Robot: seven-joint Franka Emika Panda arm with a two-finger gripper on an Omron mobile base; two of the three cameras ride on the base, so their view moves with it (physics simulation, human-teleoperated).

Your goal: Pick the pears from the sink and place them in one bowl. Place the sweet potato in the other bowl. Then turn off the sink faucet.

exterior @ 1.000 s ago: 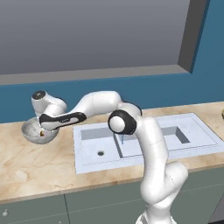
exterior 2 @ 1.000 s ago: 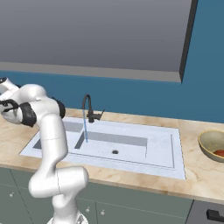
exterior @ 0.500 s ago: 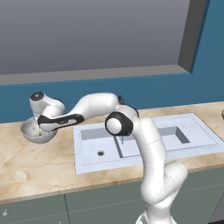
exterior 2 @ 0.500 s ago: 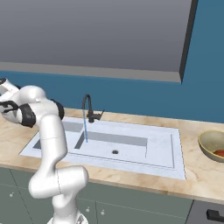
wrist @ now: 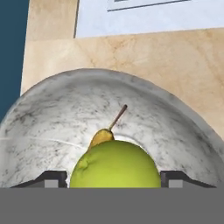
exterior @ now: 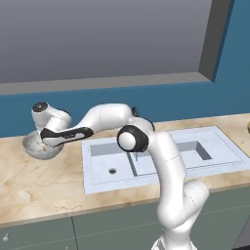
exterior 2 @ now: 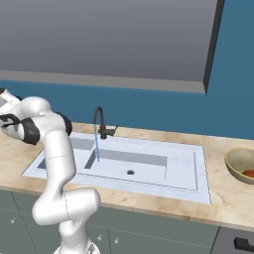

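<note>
hovering gripper (wrist: pixel 114 178) | fingers spread beside yellow-green pear (wrist: pixel 115 165) | in grey bowl (wrist: pixel 52 127)

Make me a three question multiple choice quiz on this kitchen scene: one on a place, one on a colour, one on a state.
1. Where does the yellow-green pear lie? A on the floor; B in the grey bowl; C on the window ledge.
2. What colour is the faucet? A black; B white; C red.
3. What is the faucet's state? A wrapped in cloth; B dry; C running.
Answers: B, the hand view shows the bowl's wall around it; A, its gooseneck is dark against the blue wall; C, a blue stream falls from the spout.
</note>
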